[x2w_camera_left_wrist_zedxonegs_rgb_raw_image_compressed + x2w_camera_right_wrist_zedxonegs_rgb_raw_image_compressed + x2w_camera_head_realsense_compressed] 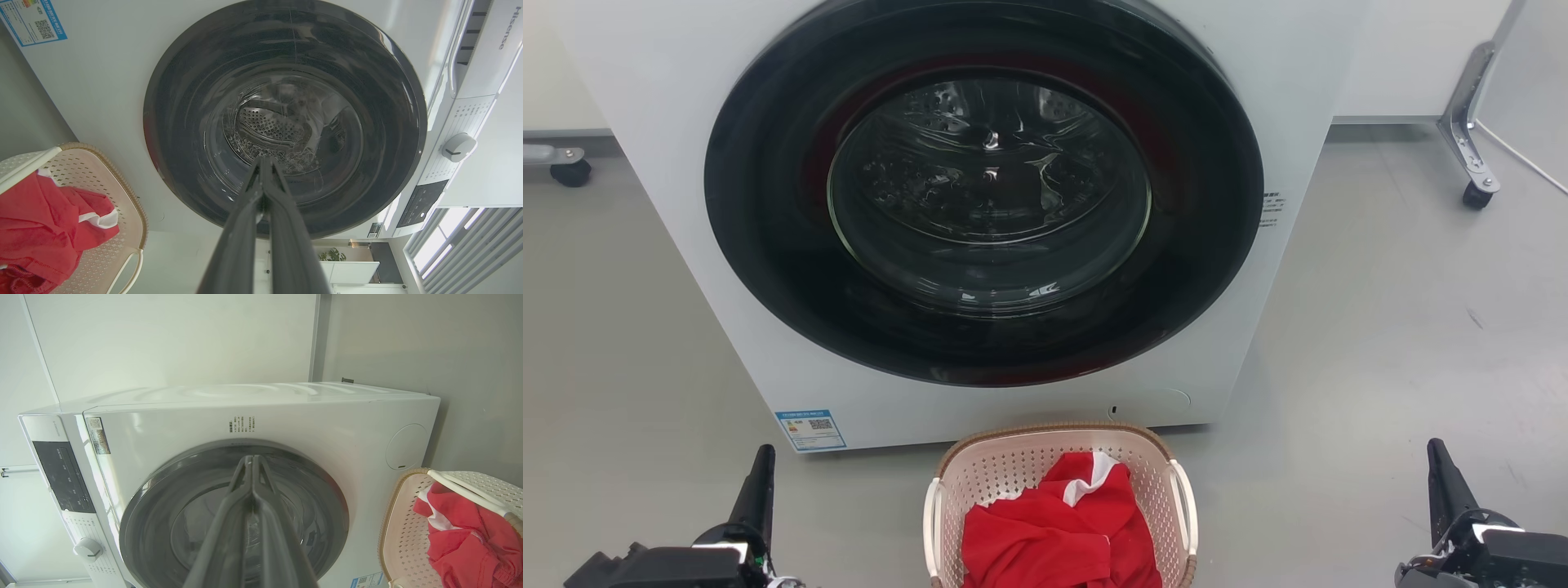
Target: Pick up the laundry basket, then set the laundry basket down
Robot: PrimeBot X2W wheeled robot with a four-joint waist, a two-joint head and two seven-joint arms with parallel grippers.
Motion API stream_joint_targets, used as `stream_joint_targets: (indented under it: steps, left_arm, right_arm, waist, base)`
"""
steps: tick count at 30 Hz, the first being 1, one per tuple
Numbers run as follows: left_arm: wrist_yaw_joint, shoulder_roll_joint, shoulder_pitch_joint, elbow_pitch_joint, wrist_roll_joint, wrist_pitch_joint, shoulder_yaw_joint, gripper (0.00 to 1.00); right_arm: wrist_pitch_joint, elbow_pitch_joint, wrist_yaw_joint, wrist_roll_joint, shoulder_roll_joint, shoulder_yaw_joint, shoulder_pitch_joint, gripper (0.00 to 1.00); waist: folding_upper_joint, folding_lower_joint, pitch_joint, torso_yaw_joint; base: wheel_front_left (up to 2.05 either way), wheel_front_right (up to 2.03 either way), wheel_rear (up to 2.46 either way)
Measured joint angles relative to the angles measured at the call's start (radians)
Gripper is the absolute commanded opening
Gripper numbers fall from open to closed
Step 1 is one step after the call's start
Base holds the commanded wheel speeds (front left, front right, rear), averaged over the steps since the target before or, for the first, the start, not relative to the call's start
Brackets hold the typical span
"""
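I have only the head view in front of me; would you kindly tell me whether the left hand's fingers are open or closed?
Observer: The left wrist view shows the left hand shut, its two fingers pressed together with nothing between them.
Operator: Thank you. And the right hand?
Observer: The right wrist view shows the right hand shut and empty too.
Operator: What lies above the door, beyond my frame?
Observer: The left wrist view shows a white dial on the control strip of the washing machine.
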Motion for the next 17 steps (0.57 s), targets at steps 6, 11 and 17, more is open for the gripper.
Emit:
stream_joint_targets:
  steps: [6,11,17]
  left_arm:
    - [0.000,0.000,0.000,0.000,0.000,0.000,0.000,0.00]
    - [0.000,0.000,0.000,0.000,0.000,0.000,0.000,0.00]
    - [0.000,0.000,0.000,0.000,0.000,0.000,0.000,0.00]
  right_arm:
    - [0.000,0.000,0.000,0.000,0.000,0.000,0.000,0.00]
    - [0.000,0.000,0.000,0.000,0.000,0.000,0.000,0.00]
    - [0.000,0.000,0.000,0.000,0.000,0.000,0.000,0.00]
  waist:
    - [0.0000,0.0000,0.000,0.000]
    - [0.0000,0.0000,0.000,0.000]
    - [0.0000,0.0000,0.000,0.000]
  base:
    - [0.00,0.00,0.00]
    - [0.00,0.00,0.00]
    - [0.00,0.00,0.00]
